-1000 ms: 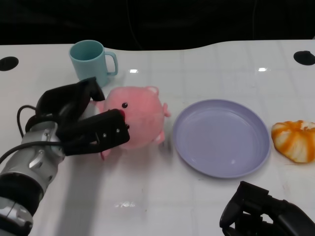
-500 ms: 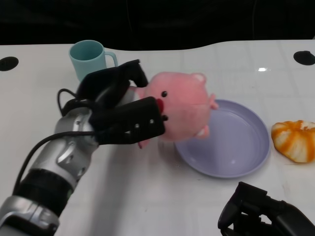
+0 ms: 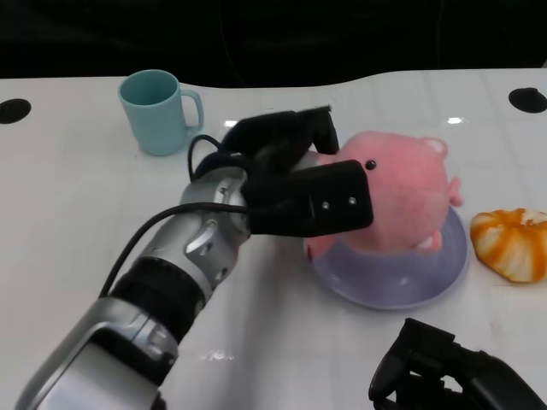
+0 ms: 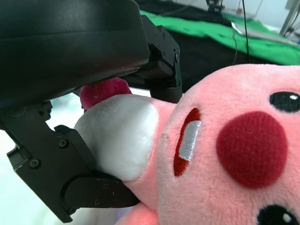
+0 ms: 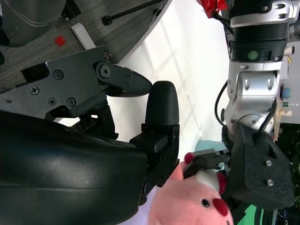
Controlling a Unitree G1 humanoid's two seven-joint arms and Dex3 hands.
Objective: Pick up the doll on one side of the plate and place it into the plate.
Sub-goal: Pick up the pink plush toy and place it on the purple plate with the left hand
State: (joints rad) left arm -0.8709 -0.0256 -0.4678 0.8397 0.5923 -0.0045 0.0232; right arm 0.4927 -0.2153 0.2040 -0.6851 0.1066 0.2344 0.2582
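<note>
Two black hands are in view, and only the left hand (image 3: pixel 295 184) holds something: it grips the pink pig doll (image 3: pixel 402 201) from the side, with fingers above and below the snout end. In the left wrist view the fingers (image 4: pixel 93 183) press on the white and pink part of the doll (image 4: pixel 225 154) beside its red mouth. The doll is over the purple plate (image 3: pixel 389 286), and its lower part seems to touch the plate, though I cannot tell this for sure. The right hand (image 3: pixel 453 380) is held still above the near edge of the white table (image 3: pixel 85 213), with its fingers curled in and nothing between them. A peeled orange lies just beside the plate on the right. A light blue mug (image 3: pixel 158 111) stands upright on the far left part of the table, well apart from the plate.
</note>
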